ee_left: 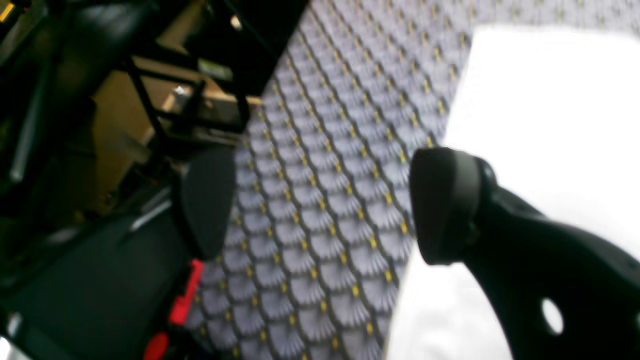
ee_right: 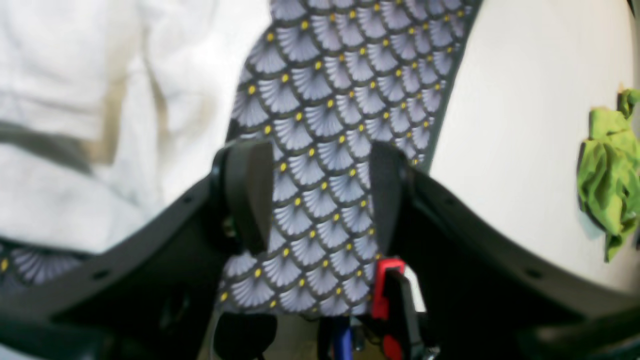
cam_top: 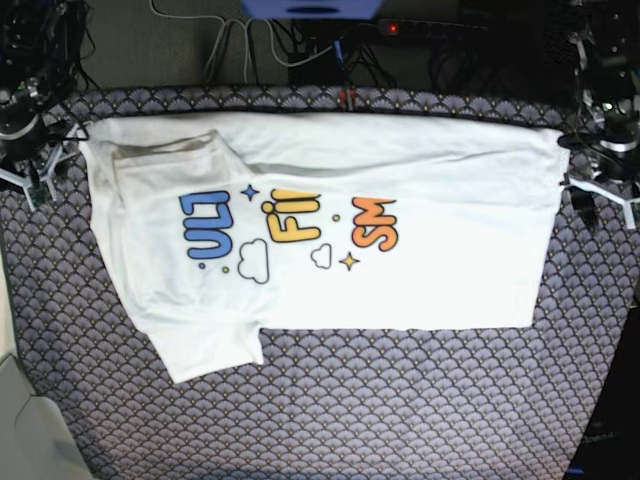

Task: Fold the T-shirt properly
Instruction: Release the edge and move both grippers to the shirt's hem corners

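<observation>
The white T-shirt point(cam_top: 330, 240) lies flat on the scale-patterned cloth point(cam_top: 400, 400), folded lengthwise, so only the cut-off blue, yellow and orange letters show. One sleeve sticks out at the near left. My right gripper point(cam_top: 33, 172) stands open just off the shirt's left edge. In the right wrist view its jaws point(ee_right: 317, 195) are over bare patterned cloth, with the shirt point(ee_right: 75, 125) beside them. My left gripper point(cam_top: 603, 198) stands open just off the shirt's right edge. Nothing is between its fingers point(ee_left: 325, 205), and the shirt point(ee_left: 540, 125) is beside them.
Cables and a power strip point(cam_top: 400, 28) run along the far table edge. A white surface point(cam_top: 15, 420) borders the cloth at the near left. A crumpled green rag point(ee_right: 607, 170) lies on a white surface beside the cloth. Dark frame parts point(ee_left: 165, 115) stand beyond the table edge.
</observation>
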`<state>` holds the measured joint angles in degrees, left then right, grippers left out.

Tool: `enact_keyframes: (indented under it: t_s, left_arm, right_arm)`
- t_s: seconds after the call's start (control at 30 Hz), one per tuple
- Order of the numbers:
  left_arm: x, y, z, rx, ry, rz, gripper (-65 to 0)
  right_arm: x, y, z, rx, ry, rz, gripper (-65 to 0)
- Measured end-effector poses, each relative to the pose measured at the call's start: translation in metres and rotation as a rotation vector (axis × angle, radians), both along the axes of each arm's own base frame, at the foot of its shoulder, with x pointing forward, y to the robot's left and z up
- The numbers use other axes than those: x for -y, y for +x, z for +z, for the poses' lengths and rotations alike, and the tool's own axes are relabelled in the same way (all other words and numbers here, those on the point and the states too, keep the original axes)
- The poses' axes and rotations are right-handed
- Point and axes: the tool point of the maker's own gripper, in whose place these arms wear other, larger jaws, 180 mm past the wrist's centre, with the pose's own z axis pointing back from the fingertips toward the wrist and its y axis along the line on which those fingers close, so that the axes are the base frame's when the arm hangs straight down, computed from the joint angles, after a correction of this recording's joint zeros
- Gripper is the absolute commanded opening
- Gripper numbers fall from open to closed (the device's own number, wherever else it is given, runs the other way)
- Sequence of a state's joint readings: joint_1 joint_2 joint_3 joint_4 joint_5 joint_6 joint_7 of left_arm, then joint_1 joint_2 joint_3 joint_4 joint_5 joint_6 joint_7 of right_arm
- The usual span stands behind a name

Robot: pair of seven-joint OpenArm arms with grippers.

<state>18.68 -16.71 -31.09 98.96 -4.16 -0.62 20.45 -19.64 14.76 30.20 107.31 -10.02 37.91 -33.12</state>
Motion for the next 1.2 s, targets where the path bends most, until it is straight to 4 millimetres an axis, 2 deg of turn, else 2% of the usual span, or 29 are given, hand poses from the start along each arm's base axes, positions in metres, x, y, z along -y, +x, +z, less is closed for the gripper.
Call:
enact_keyframes:
  t_s: [0.1,0.2,0.33,0.43,0.57,0.73,0.83,0.97,1.07,1.2]
  left_arm:
    - [-0.002,0.02,0.007,0.031,-0.023,0.014,-11.7]
    - [0.0,0.05,0.015,0.051,-0.063,0.023,-11.7]
    - [0.012,0.088,0.016,0.06,-0.111,-0.01,-11.7]
    - [0.016,0.116,0.002,0.018,-0.133,-0.024,-11.7]
    - [0.032,0.155,-0.017,-0.041,-0.171,-0.074,-11.7]
    - [0.024,0.178,-0.029,-0.04,-0.159,-0.064,-11.7]
    - [0.033,0.187,-0.045,-0.031,-0.15,-0.104,-11.7]
    - [0.038,0.189,-0.069,-0.077,-0.155,-0.114,-11.7]
    - [0.032,0.187,-0.076,-0.089,-0.158,-0.097,-11.7]
    - [0.033,0.187,-0.079,-0.082,-0.159,-0.097,-11.7]
  right_arm:
    - [-0.015,0.026,0.002,0.022,0.023,0.058,-32.8]
    - [-0.032,0.065,0.013,0.093,0.069,0.12,-32.7]
    - [-0.033,0.107,0.01,0.094,0.091,0.128,-32.7]
    - [-0.034,0.136,-0.005,0.041,0.101,0.141,-32.7]
    - [-0.039,0.174,-0.024,-0.014,0.166,0.132,-32.7]
    - [-0.033,0.197,-0.037,-0.068,0.236,0.081,-32.7]
    - [-0.041,0.216,-0.033,-0.033,0.302,0.091,-32.7]
    - [-0.045,0.215,-0.048,-0.074,0.338,0.08,-32.7]
    - [-0.049,0.213,-0.055,-0.083,0.35,0.084,-32.7]
    - [-0.061,0.219,-0.052,-0.063,0.354,0.119,-32.7]
